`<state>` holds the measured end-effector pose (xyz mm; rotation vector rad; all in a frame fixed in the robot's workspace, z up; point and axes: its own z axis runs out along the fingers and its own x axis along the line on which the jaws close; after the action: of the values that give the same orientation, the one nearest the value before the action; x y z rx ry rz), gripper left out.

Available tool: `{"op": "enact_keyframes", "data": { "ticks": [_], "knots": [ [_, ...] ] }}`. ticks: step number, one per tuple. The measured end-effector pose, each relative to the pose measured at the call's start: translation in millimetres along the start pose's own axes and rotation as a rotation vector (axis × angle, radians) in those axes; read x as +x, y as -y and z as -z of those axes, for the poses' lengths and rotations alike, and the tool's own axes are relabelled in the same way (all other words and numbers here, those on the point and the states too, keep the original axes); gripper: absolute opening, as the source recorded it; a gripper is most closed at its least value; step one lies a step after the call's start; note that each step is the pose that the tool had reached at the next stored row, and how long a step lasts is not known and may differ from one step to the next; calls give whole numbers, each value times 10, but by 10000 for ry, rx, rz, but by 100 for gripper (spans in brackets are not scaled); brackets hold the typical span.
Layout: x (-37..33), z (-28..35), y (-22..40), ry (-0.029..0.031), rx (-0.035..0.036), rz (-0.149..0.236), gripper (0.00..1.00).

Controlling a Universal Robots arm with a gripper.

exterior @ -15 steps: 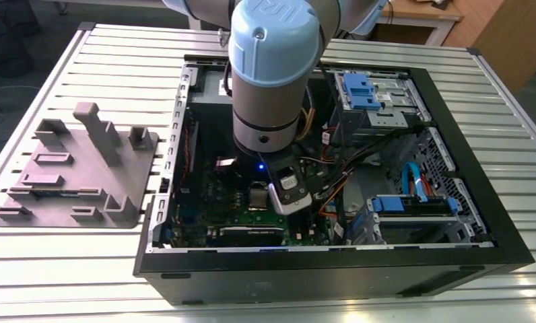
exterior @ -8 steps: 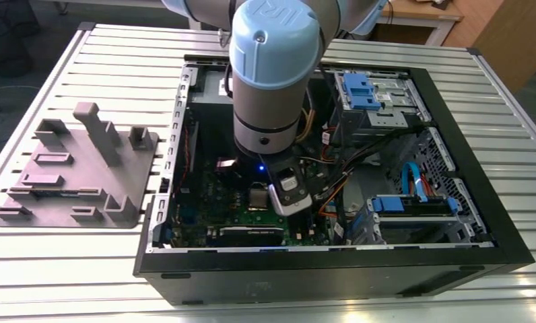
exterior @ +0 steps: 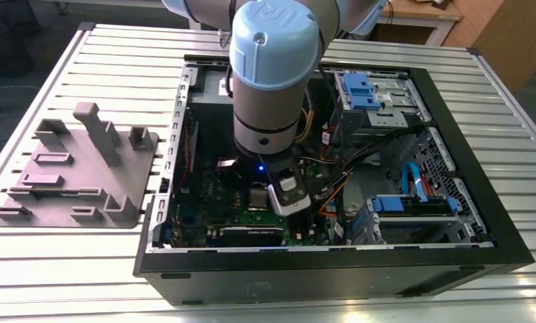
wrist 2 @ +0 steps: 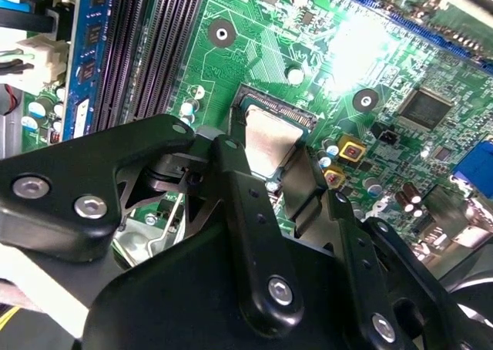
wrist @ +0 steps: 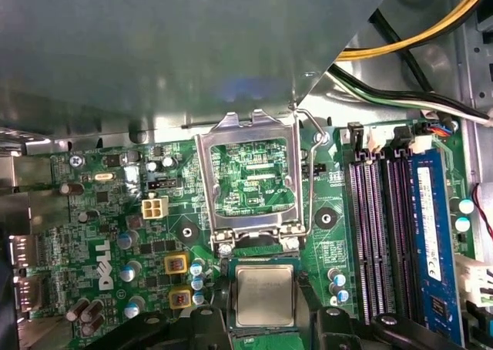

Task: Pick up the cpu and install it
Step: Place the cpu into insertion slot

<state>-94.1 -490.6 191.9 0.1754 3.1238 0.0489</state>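
Observation:
The cpu [wrist: 264,292], a small silvery-grey square, lies flat at the socket on the green motherboard [wrist: 100,250]. In both wrist views the black fingers flank its two opposite edges. My gripper [wrist: 264,310] is part open around the cpu [wrist 2: 269,138], and one finger [wrist 2: 235,188] presses along its side in the second wrist view. The hinged silver socket frame [wrist: 250,176] stands flipped open just beyond the chip, with its wire lever [wrist: 308,173] raised. In the exterior view my gripper [exterior: 284,195] reaches down into the open computer case [exterior: 448,134] over the motherboard [exterior: 241,217].
Dark purple memory slots [wrist: 377,234] and a blue memory stick [wrist: 435,242] run beside the socket. Yellow, white and black cables [wrist: 416,65] hang near the case wall. A grey holder tray [exterior: 71,168] with raised blocks sits on the slatted table at the exterior view's left. Blue drive brackets [exterior: 367,91] fill the case's far corner.

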Motion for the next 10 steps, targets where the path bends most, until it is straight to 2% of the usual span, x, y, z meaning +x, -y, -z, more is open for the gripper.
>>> {"op": "enact_keyframes", "data": {
  "ticks": [10],
  "knots": [
    [1, -7, -1, 1, -2, -12, 46]
  ]
}}
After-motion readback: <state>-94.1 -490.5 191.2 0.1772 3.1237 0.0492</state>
